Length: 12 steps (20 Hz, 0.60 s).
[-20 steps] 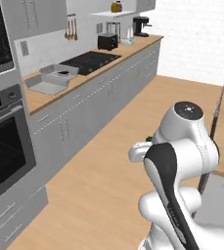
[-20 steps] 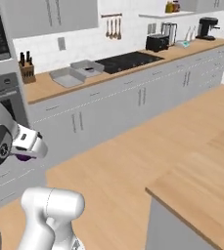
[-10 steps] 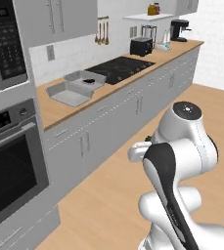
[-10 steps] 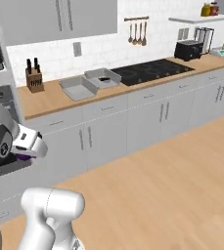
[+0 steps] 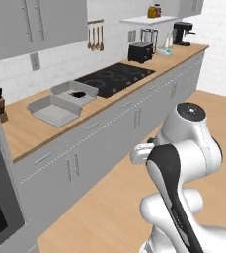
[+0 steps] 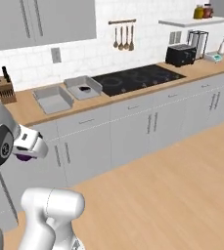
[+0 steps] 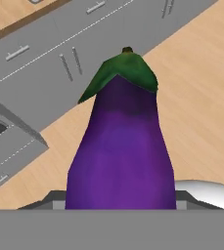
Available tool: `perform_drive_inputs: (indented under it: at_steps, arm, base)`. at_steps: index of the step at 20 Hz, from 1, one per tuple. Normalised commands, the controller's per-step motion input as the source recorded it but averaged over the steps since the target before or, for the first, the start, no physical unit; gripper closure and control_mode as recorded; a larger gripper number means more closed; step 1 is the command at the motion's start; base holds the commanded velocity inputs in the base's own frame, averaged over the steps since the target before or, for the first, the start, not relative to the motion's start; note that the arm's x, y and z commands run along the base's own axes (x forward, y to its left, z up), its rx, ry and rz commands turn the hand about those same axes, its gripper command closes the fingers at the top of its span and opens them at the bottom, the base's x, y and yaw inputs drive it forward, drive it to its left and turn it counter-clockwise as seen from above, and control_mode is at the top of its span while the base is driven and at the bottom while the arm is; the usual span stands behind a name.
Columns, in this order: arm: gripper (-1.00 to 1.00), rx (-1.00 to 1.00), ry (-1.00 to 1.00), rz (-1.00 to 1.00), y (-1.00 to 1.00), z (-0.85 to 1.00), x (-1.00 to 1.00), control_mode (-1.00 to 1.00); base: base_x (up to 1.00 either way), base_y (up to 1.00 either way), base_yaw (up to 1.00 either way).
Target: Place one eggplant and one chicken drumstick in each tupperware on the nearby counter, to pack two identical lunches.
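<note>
Eggplant (image 7: 121, 146) clamped in gripper (image 6: 26, 155), stem pointing out ahead, carried low while I approach. Tupperware pair (image 6: 52, 98) far ahead on counter (image 6: 133, 95); farther one holds something dark, nearer one looks empty.

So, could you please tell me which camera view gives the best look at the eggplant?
The hand view: the eggplant sits large and close there, purple body and green cap clear, held in the claw above the wooden floor. The right base view shows just a purple sliver under the white hand. The left base view gives no clear sight of it.
</note>
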Motion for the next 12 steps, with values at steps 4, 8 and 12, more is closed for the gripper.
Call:
perform_drive_inputs:
  at_steps: [4, 8, 12]
  arm:
    - [1.00, 0.00, 0.00, 0.00, 0.00, 0.00, 0.00, 1.00]
    - [1.00, 0.00, 0.00, 0.00, 0.00, 0.00, 0.00, 1.00]
    - [1.00, 0.00, 0.00, 0.00, 0.00, 0.00, 0.00, 1.00]
  base:
    - [1.00, -0.10, 0.26]
    - [1.00, -0.01, 0.32]
    - [1.00, -0.16, 0.33]
